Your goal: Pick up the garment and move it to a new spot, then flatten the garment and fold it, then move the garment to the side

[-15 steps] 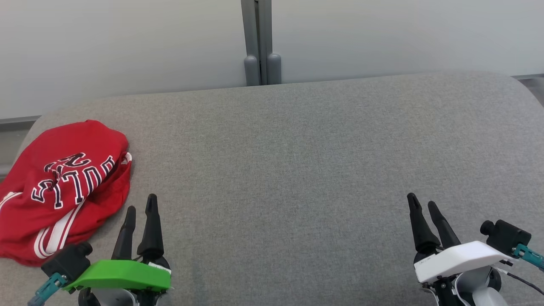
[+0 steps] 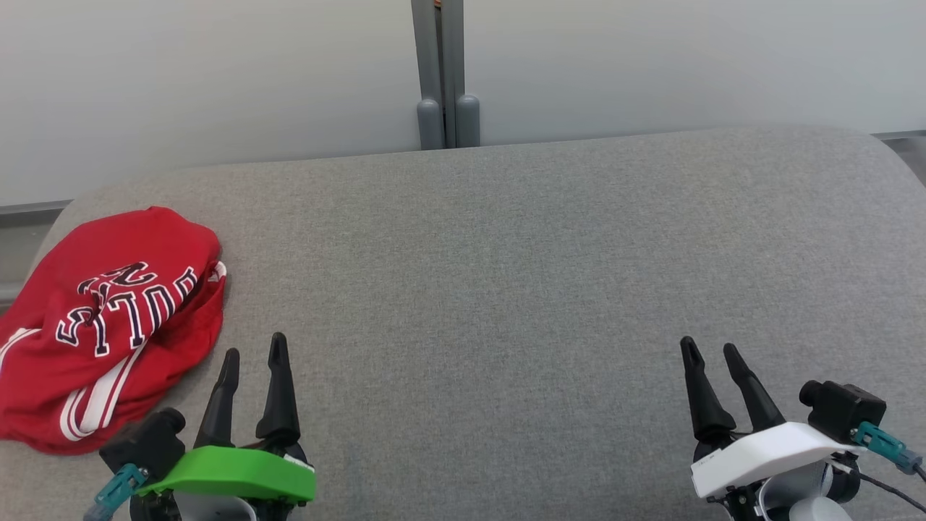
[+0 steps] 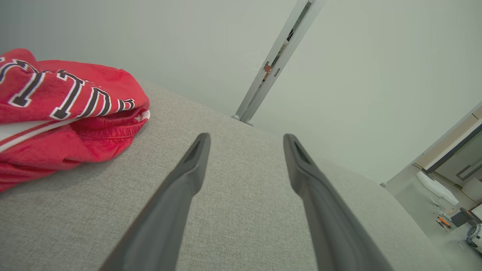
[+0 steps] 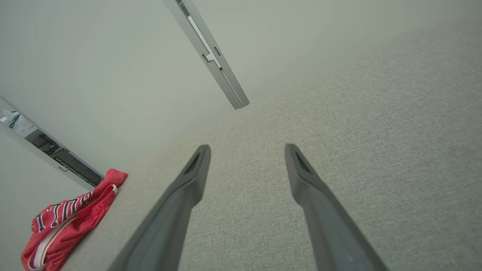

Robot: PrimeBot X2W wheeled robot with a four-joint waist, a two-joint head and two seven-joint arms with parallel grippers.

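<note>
The garment [image 2: 108,318] is a red piece with dark white-edged lettering and white stripes, lying bunched at the far left of the grey padded surface [image 2: 506,275]. It also shows at upper left in the left wrist view as the garment [image 3: 64,109] and at lower left in the right wrist view as the garment [image 4: 67,222]. My left gripper [image 2: 255,349] stands open just right of the garment, apart from it, with nothing between its fingers. Far to the right, my right gripper [image 2: 712,349] is open and empty over bare fabric.
A pale wall with a grey vertical post [image 2: 443,72] runs behind the surface's far edge. The surface has rounded corners at left and right. A room with furniture [image 3: 452,188] shows beyond its edge in the left wrist view.
The left gripper has shifted a little to the right and the right gripper a little to the left. The garment lies as before.
</note>
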